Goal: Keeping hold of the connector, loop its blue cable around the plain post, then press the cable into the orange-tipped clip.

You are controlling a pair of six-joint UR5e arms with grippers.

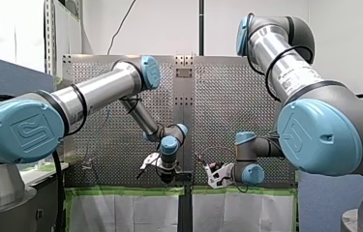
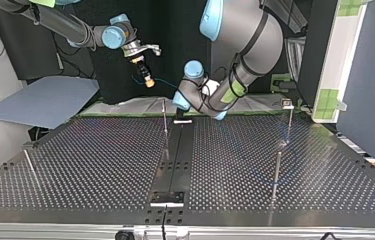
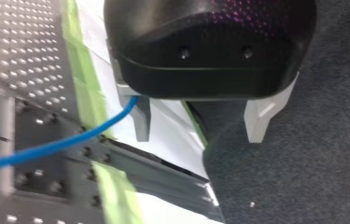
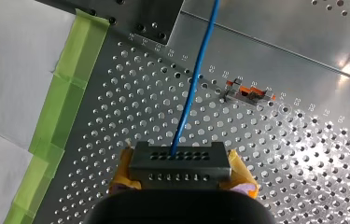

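Above the perforated metal table [image 4: 303, 163], my right arm's yellow-padded gripper [image 4: 182, 171] clamps a dark grey rectangular connector [image 4: 180, 158] trailing a blue cable [image 4: 196, 79]; my left gripper [image 3: 199, 131], held low, gapes wide.

Robotics lab: perforated metal bench [image 2: 85, 165] edged with green tape [image 4: 65, 107], industrial left arm [image 1: 97, 92] and right arm [image 1: 290, 72], plain white wall [image 1: 343, 29], black wire [image 1: 122, 21] hanging behind.
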